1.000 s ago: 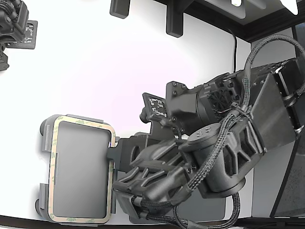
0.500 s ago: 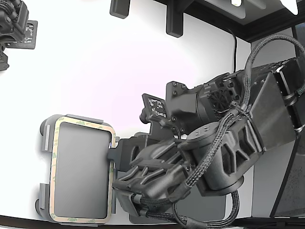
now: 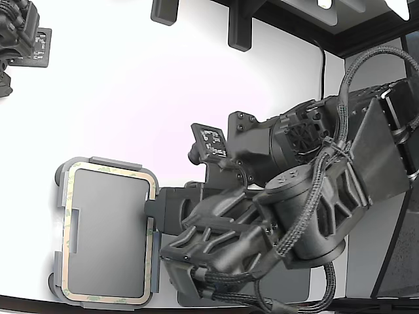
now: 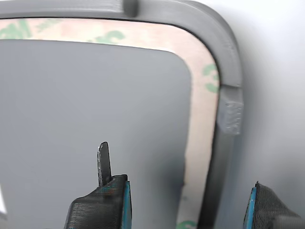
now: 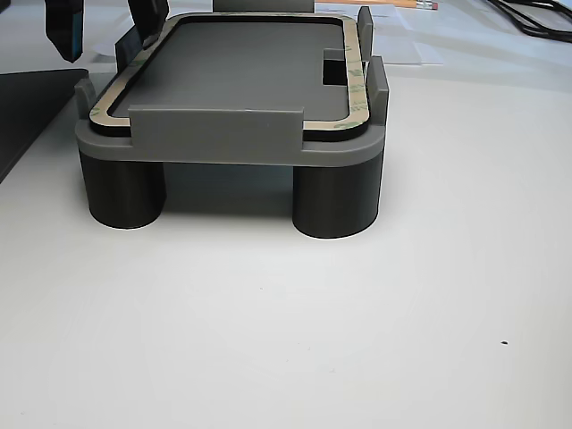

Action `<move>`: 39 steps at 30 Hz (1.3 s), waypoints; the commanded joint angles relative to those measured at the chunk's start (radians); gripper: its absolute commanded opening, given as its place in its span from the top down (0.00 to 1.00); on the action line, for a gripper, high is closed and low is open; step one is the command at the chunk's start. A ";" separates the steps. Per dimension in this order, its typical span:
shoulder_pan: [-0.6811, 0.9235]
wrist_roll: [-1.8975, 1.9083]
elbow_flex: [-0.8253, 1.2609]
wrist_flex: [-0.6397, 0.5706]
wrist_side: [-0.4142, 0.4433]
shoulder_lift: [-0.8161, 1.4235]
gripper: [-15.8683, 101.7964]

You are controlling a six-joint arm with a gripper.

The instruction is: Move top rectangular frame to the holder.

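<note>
The beige rectangular frame [image 3: 111, 169] with faint green marks lies flat inside the light grey holder [image 3: 60, 180] at the lower left of the exterior view. My gripper [image 3: 152, 210] is at the frame's long edge on the exterior view's right. In the wrist view the gripper [image 4: 186, 200] is open, its two fingers wide apart on either side of the frame's strip [image 4: 200, 119] and the holder's rim [image 4: 231, 86]. The other view shows the frame [image 5: 357, 71] seated between the holder's raised tabs [image 5: 214, 134], with the fingertips [image 5: 64, 27] hanging above its far side.
A dark grey flat mat [image 5: 27, 98] lies beside the holder and shows under my arm [image 3: 294, 284]. A second arm [image 3: 19, 39] sits at the top left of the exterior view. Black fixtures [image 3: 239, 29] stand along the table's far edge.
The frame was slightly skewed over the holder and now sits square and flat inside its tabs. My wrist has shifted a little towards the exterior view's right.
</note>
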 commanded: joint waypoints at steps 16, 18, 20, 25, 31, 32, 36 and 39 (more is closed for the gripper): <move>-0.393 -1.715 0.261 -0.357 0.002 0.681 0.02; -0.466 -1.829 0.324 -0.371 -0.038 0.762 0.02; -0.520 -1.899 0.397 -0.383 -0.077 0.836 0.02; -0.580 -1.983 0.704 -0.506 -0.129 1.075 0.02; -0.581 -1.980 0.996 -0.551 -0.140 1.325 0.02; -0.581 -1.985 1.037 -0.558 -0.138 1.362 0.02; -0.580 -1.976 1.150 -0.526 -0.144 1.456 0.02; -0.578 -1.959 1.152 -0.531 -0.121 1.457 0.02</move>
